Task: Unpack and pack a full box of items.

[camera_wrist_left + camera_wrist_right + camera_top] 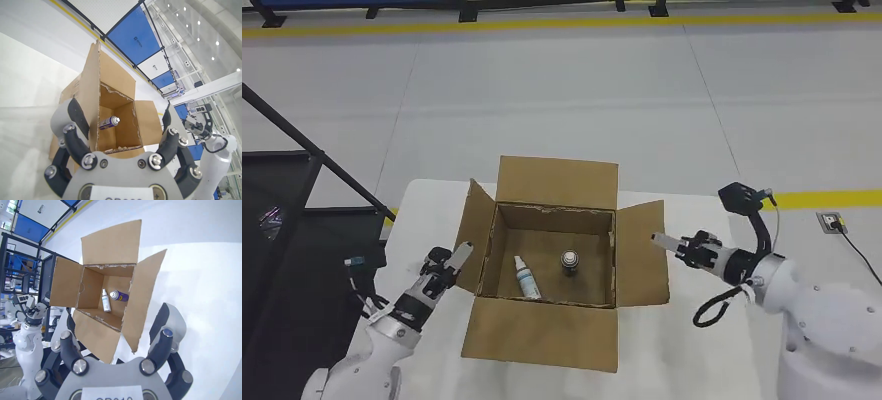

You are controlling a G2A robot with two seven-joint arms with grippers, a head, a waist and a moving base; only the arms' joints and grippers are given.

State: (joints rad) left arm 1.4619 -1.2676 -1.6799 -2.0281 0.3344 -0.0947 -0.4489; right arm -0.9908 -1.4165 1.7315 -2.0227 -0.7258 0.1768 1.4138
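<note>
Left gripper (122, 108) and right gripper (118, 313) gape empty; a can (569, 261) and bottle (526, 277) lie in the box (542, 345), seemingly not yet unpacked.

We're over a white table (682, 340), and one thing stands directly on it: an open cardboard box (504, 262), upright, about mid-table. All four of its flaps are folded outward. The near flap (542, 335) spreads toward the robot's edge, and the side flaps lean out over the white top.
</note>
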